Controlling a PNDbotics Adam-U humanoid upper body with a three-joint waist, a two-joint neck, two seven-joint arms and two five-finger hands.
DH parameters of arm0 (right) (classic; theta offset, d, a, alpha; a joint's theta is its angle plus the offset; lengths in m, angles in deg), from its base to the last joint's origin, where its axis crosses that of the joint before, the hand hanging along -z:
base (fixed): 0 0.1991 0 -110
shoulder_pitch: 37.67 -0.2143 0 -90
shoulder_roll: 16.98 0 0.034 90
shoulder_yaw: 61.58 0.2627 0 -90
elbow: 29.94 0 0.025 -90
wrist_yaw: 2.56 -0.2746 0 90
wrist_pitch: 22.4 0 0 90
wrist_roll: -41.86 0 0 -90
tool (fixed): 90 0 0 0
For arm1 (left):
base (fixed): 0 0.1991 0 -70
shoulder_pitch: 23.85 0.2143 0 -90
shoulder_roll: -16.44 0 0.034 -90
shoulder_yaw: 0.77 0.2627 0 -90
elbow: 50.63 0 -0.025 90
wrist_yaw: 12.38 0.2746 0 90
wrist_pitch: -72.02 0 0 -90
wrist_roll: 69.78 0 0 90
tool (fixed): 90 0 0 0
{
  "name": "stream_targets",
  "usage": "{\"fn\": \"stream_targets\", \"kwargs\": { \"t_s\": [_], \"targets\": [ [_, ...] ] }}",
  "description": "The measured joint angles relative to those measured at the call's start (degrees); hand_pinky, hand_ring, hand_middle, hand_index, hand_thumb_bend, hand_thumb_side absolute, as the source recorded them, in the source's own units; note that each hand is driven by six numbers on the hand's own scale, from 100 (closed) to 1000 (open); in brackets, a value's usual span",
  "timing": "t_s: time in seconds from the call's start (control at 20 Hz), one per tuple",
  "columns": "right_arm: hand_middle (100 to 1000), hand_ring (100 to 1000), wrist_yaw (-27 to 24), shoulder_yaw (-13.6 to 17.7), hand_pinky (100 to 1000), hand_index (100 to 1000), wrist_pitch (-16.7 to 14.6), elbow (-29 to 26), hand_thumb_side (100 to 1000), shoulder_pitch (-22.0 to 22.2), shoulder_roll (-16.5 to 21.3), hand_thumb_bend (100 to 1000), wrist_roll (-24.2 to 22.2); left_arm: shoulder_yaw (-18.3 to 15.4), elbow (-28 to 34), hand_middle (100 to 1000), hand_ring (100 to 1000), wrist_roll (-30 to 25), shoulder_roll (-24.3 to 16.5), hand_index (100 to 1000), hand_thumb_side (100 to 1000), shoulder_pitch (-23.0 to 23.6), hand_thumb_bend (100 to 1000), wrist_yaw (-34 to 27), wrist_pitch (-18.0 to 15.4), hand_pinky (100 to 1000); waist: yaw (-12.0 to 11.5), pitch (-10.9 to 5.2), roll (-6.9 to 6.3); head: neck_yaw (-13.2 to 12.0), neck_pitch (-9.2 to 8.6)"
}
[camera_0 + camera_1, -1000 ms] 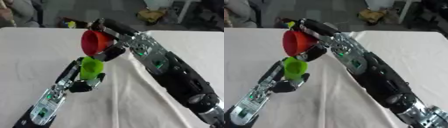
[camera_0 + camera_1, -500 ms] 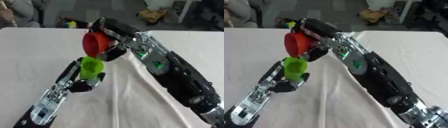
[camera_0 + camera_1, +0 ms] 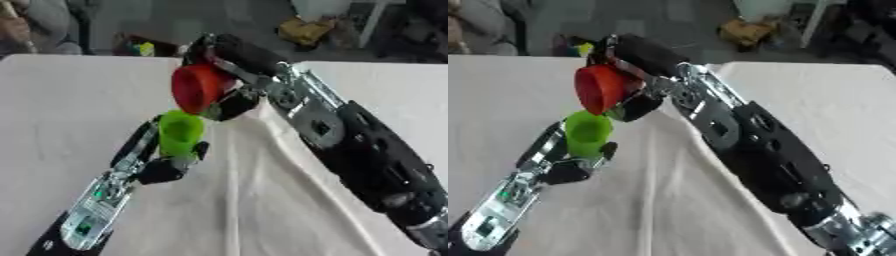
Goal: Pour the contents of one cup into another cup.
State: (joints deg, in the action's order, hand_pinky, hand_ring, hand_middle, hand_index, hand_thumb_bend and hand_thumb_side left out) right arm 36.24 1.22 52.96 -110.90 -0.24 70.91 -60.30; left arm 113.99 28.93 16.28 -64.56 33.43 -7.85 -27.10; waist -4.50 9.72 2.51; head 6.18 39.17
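Note:
A red cup (image 3: 198, 88) is tipped on its side, mouth facing left and down, with my right hand (image 3: 234, 101) shut round it above the middle of the table. Just below it stands a green cup (image 3: 181, 132), upright, with my left hand (image 3: 164, 166) curled round its lower part. The red cup's lower rim hangs right over the green cup's open mouth. Nothing can be made out passing between the two cups, and their insides are partly in view.
A white cloth (image 3: 262, 200) with folds covers the table. Beyond the far edge lie a yellow thing (image 3: 305, 30) on the floor, a small yellow-green item (image 3: 143, 48), and white furniture legs (image 3: 372, 22). My right forearm (image 3: 359, 150) crosses the right half of the table.
The red cup has stayed tipped over the green cup, with the right hand shifting only slightly. The left hand and green cup hold the same place.

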Motion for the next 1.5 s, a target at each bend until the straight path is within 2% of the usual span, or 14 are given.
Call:
{"fn": "stream_targets", "kwargs": {
  "t_s": [0.55,0.7,1.5],
  "targets": [
    [339,396,5.59,-0.02,480,454,-3.02,-0.30,100,0.13,0.50,100,0.12,-0.29,0.10,299,348,0.26,0.00,647,271,0.18,100,-0.24,0.25,100,0.00,-0.06,-0.07,-0.34,0.65],
    [348,362,6.69,-0.03,482,460,-3.56,-0.30,100,0.13,0.50,100,0.04,-0.29,0.11,299,348,0.27,0.00,647,272,0.21,100,-0.24,0.26,100,0.00,-0.10,-0.07,-0.50,1.13],
    [381,405,16.20,-0.06,495,481,-7.10,-0.62,117,-0.75,-0.03,100,-0.48,-0.28,0.11,301,351,0.20,0.00,648,277,0.20,100,-0.13,0.22,100,0.01,-0.13,0.14,-0.60,2.06]
  ]
}}
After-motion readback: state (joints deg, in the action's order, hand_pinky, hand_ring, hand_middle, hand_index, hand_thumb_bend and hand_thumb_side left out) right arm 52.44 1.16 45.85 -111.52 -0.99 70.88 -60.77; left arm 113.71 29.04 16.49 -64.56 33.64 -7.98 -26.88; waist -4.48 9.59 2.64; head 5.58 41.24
